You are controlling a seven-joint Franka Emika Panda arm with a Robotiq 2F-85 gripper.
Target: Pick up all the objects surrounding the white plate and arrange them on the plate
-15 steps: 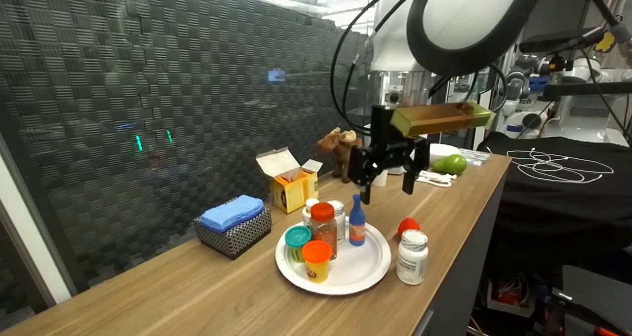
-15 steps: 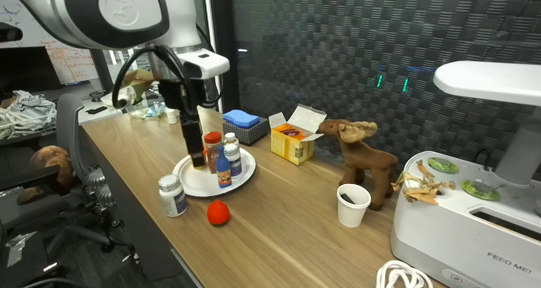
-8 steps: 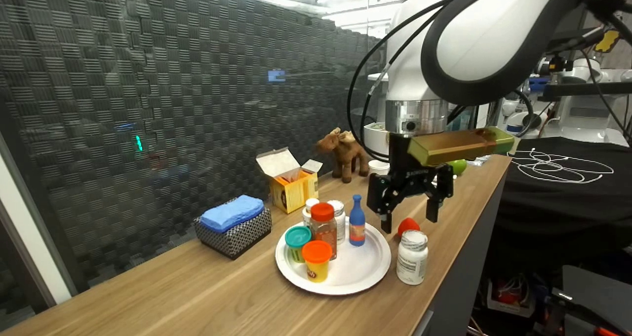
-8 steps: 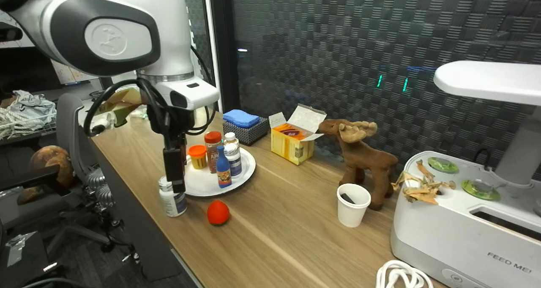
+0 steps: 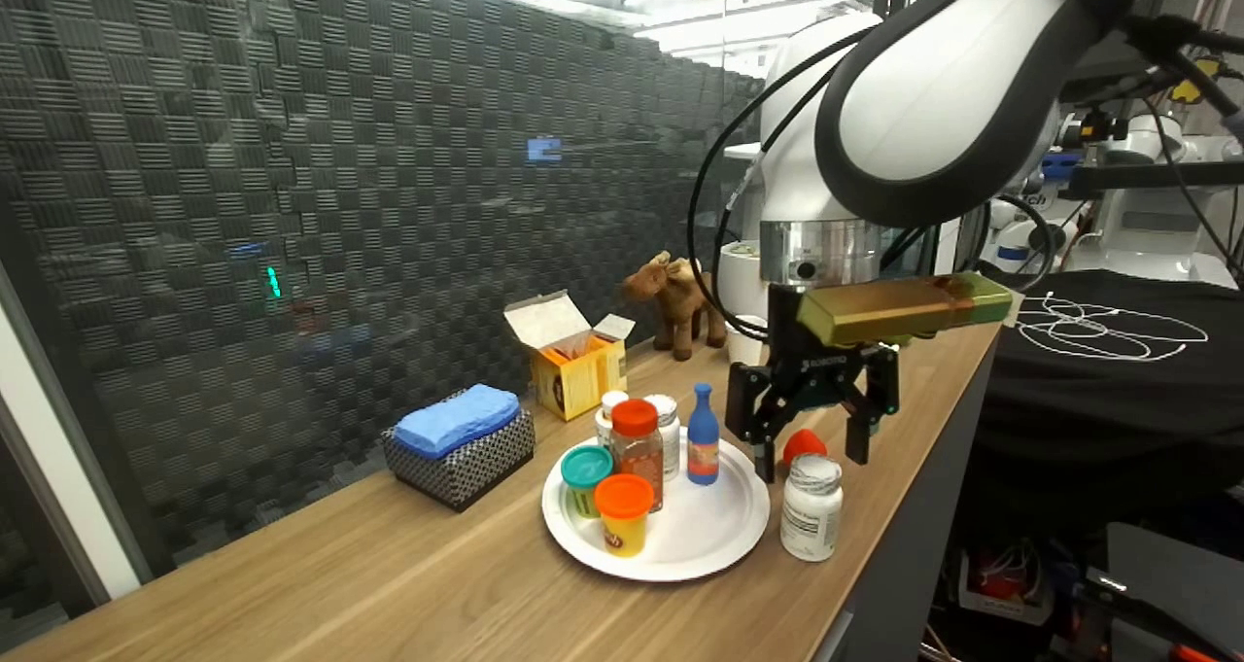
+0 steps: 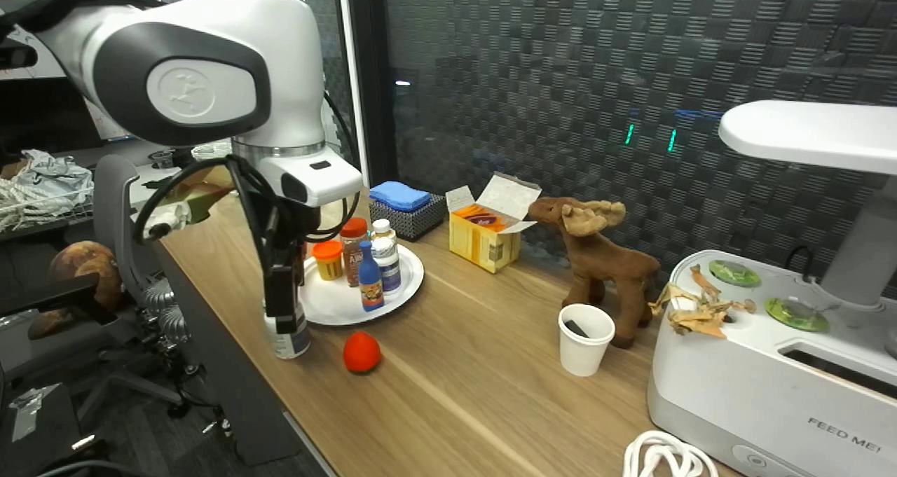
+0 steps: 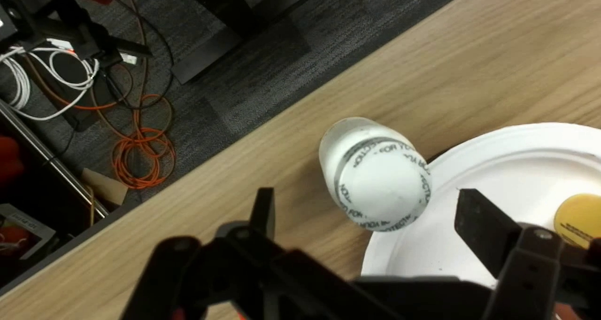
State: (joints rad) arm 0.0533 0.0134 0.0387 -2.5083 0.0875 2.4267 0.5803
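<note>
Wrist view: the gripper (image 7: 369, 214) is spread wide, empty, a white bottle (image 7: 382, 188) showing between its fingertips, beside the plate (image 7: 432, 254). In an exterior view, a blue bottle (image 5: 703, 443), red-capped jar (image 5: 638, 458), orange-lidded tub (image 5: 624, 521) and teal-lidded tub (image 5: 586, 472) stand on the plate. In an exterior view, the gripper partly hides the white bottle on the table (image 6: 455, 365).
</note>
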